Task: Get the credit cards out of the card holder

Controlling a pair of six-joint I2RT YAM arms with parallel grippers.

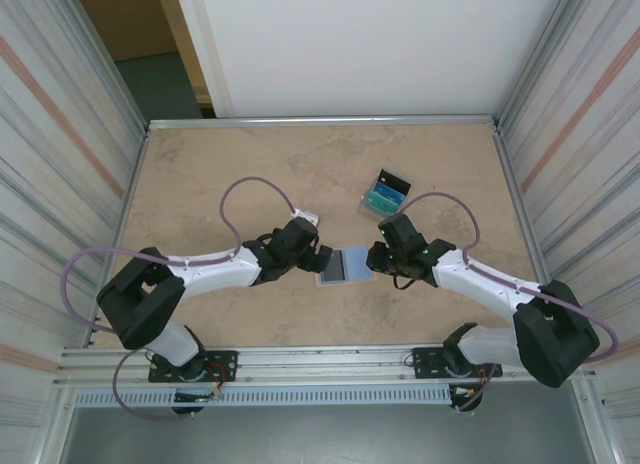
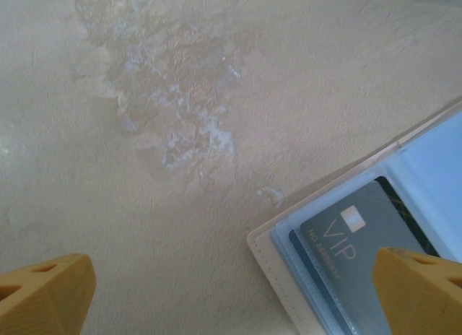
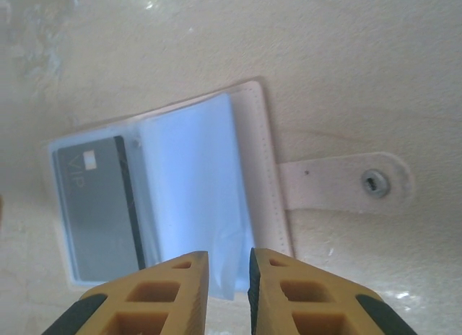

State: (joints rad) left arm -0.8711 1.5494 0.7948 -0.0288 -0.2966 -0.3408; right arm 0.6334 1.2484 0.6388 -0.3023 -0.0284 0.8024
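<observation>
Mottled beige table [image 1: 200, 174] carries the card holder [image 1: 345, 265], lying open at its middle between the two arms. Over it, the left tool [image 2: 231, 295] is spread wide, one finger above the corner where a grey credit card [image 2: 354, 230] sits in its sleeve. At the pale blue panel's edge, the right tool [image 3: 229, 281] is almost pressed together; whether it pinches the panel I cannot tell. The holder's snap tab [image 3: 346, 182] lies flat on the table.

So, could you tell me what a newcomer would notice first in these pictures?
Probably the open card holder in the middle of the table, a dark VIP card showing in its clear sleeve. The right tool is slightly open over a pale blue inner page; the left tool is spread wide at the holder's corner. A clear tray of teal cards sits behind.
</observation>
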